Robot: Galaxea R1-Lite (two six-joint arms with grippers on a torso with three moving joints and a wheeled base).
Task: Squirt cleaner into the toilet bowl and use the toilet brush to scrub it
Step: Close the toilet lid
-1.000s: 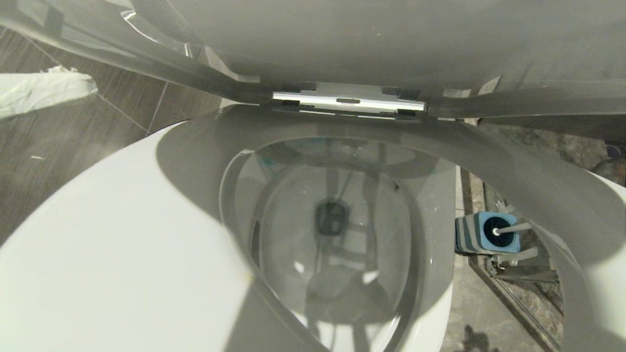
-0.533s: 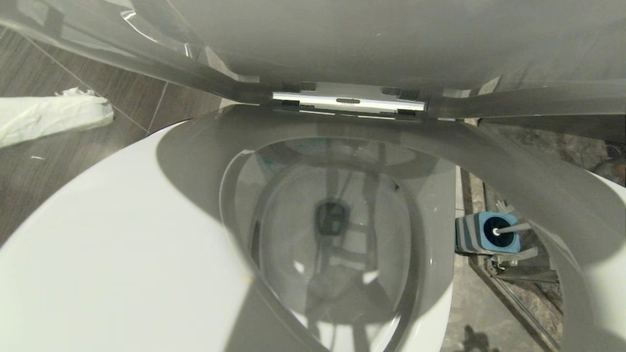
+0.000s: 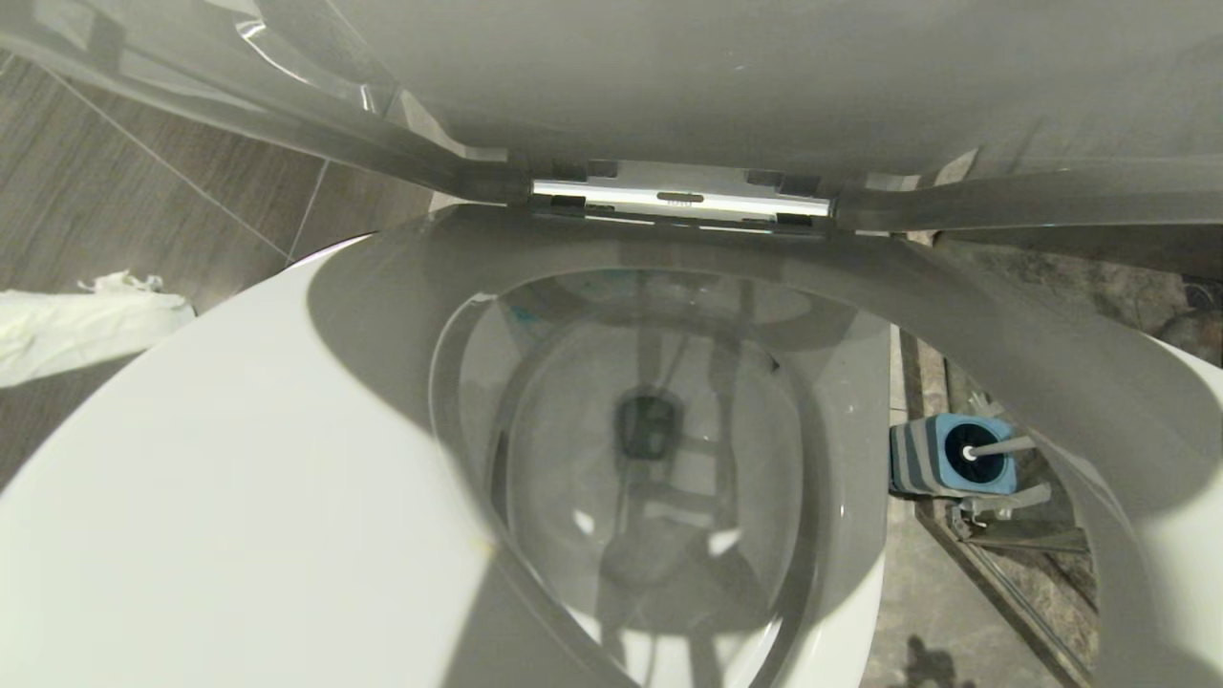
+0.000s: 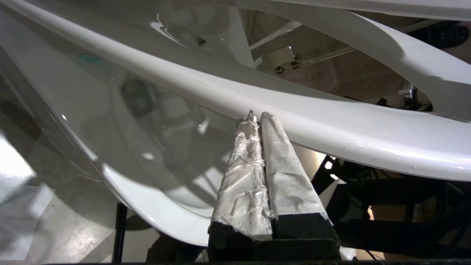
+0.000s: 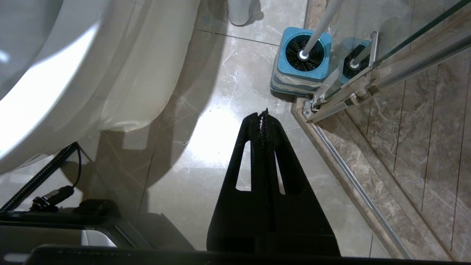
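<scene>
The toilet bowl [image 3: 287, 459] fills the head view, with its white seat and lid raised. A faint turquoise smear of cleaner [image 3: 521, 313] shows on the bowl's inner back wall and again in the left wrist view [image 4: 86, 59]. The toilet brush [image 3: 998, 447] stands in its square blue-and-grey base [image 3: 922, 459] on the floor right of the bowl. My left gripper [image 3: 172, 306], its fingers wrapped in white paper, is shut on nothing beside the bowl's left rim, its tips [image 4: 259, 116] close to the rim [image 4: 331, 125]. My right gripper [image 5: 263, 116] hangs shut and empty over the floor, short of the brush [image 5: 316, 31].
A glass shower door and its metal track [image 5: 349, 92] run right beside the brush base [image 5: 301, 70]. Black cables [image 5: 44, 176] lie on the floor under the bowl's side. Dark tiles [image 3: 115, 210] lie left of the bowl. The raised lid [image 3: 669, 86] overhangs the back.
My left gripper has swung down the picture at the left edge of the head view, toward the bowl's left rim. The right arm, bowl and brush have not moved.
</scene>
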